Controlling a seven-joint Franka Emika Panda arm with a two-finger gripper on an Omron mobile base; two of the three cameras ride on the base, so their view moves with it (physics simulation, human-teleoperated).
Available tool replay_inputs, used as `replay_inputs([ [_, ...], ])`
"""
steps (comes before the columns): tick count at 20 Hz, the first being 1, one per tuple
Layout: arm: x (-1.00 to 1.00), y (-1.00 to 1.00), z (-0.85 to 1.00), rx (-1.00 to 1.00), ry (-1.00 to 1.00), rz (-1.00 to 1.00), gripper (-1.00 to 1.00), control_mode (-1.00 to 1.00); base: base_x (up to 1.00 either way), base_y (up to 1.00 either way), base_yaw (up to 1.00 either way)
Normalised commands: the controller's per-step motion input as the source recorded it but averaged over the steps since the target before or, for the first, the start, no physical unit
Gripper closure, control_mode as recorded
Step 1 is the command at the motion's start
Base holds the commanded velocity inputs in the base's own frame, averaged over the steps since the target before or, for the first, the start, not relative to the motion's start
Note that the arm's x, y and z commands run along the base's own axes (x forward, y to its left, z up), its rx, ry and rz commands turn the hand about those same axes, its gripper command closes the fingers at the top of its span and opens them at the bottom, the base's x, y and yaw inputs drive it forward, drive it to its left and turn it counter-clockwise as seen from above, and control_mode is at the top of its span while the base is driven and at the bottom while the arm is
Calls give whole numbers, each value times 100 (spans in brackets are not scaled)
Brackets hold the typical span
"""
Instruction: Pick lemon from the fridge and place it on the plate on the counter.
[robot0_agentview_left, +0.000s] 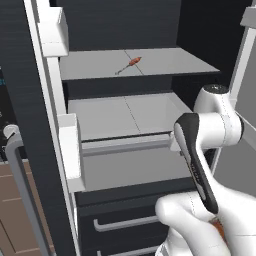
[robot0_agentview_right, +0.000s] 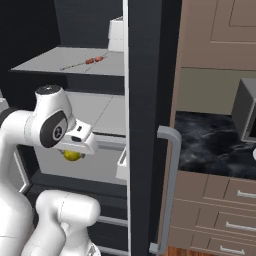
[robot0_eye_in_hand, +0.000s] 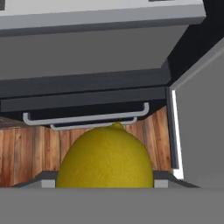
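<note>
Premises: a domestic kitchen, rendered. Principal evidence is an open fridge (robot0_agentview_left: 125, 115), dark-bodied, with pale grey shelves, white door bins and drawers with bar handles beneath the shelves. To the right of the fridge, in the right base view, a black marble-veined counter (robot0_agentview_right: 210, 145) sits over brown drawers (robot0_agentview_right: 220, 210) with silver handles. A grey microwave (robot0_agentview_right: 246, 112) stands on that counter, with brown wall cabinets (robot0_agentview_right: 220, 30) above. Below the fridge, the hand view shows a wood-plank floor (robot0_eye_in_hand: 26, 153).
</note>
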Motion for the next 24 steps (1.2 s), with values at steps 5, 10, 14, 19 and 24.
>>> replay_inputs([
  [5, -9, 0, 4, -4, -4, 0, 100, -100, 0, 0, 0],
  [10, 0, 1, 0, 0, 4, 2, 100, -100, 0, 0, 0],
  [14, 0, 0, 0, 0, 0, 0, 100, -100, 0, 0, 0],
  [19, 0, 0, 0, 0, 0, 0, 100, -100, 0, 0, 0],
  [24, 0, 0, 0, 0, 0, 0, 100, 100, -42, 0, 0],
])
